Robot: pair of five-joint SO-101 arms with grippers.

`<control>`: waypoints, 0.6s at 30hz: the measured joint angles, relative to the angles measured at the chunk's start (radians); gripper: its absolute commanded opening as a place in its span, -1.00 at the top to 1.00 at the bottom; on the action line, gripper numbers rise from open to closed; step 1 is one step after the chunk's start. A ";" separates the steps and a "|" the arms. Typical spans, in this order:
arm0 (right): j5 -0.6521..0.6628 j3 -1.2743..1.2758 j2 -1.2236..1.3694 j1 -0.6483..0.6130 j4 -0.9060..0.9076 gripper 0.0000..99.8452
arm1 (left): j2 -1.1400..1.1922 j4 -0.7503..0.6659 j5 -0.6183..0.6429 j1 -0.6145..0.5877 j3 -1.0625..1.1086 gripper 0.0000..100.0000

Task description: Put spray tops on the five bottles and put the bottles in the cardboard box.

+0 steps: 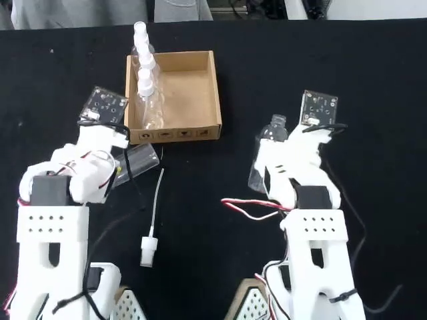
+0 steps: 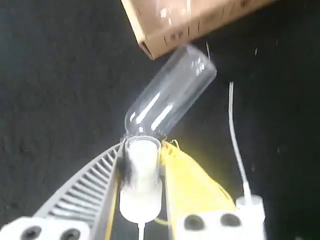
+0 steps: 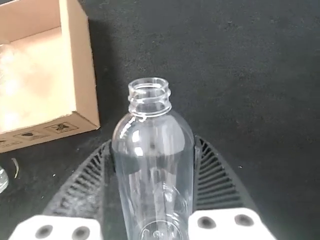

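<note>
Left wrist view: the left gripper (image 2: pixel 143 152) pinches an unfitted spray top (image 2: pixel 141 180), fingers pressed on the white head from both sides. A clear bottle lies on the table beyond, its long axis slanting off to the right from the fingertips, base foremost. The base lies just beside the near left corner of the cardboard box (image 2: pixel 200 27), outside it. Judgement: placement calls for fitting this spray top to an open bottle first. The box stands near the far edge of the table (image 1: pixel 347 73), left of centre, with finished bottles (image 1: pixel 148 93) along its left wall. The right gripper (image 3: pixel 152 144) clamps an open bottle (image 3: pixel 152 170) by the body, neck pointing away from the fingers. A loose spray top (image 1: pixel 148 250) lies toward the table's near edge, tube pointing at the box, closer to the left arm
</note>
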 measured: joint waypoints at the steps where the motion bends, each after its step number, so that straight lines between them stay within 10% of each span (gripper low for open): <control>1: 0.000 0.000 0.000 -0.005 0.000 0.88 | -0.009 -0.011 0.015 0.009 0.000 0.94; 18: 0.000 0.000 0.000 -0.018 0.000 0.88 | -0.025 -0.078 0.209 0.140 -0.107 0.94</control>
